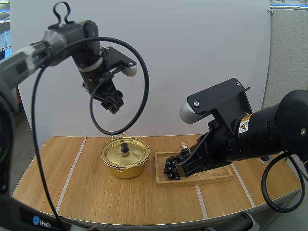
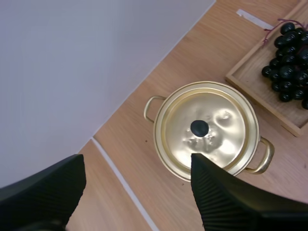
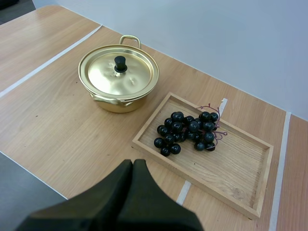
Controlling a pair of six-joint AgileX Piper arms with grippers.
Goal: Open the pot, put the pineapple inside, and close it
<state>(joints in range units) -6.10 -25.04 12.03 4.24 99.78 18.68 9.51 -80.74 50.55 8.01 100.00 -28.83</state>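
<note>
A gold pot (image 1: 125,158) stands on the table with its lid (image 2: 206,128) on, a black knob (image 3: 120,63) at the lid's middle. My left gripper (image 1: 111,102) hangs open high above the pot, its fingers (image 2: 226,197) spread wide with nothing between them. A bunch of dark grapes (image 3: 188,132) lies in a wooden tray (image 3: 240,173) to the right of the pot. My right gripper (image 1: 186,166) is shut on nothing, well above the table on the near side of the tray. I see no pineapple.
The wooden table (image 1: 86,192) has bare room to the left of the pot and in front of it. A white wall (image 1: 192,48) rises close behind the table's far edge.
</note>
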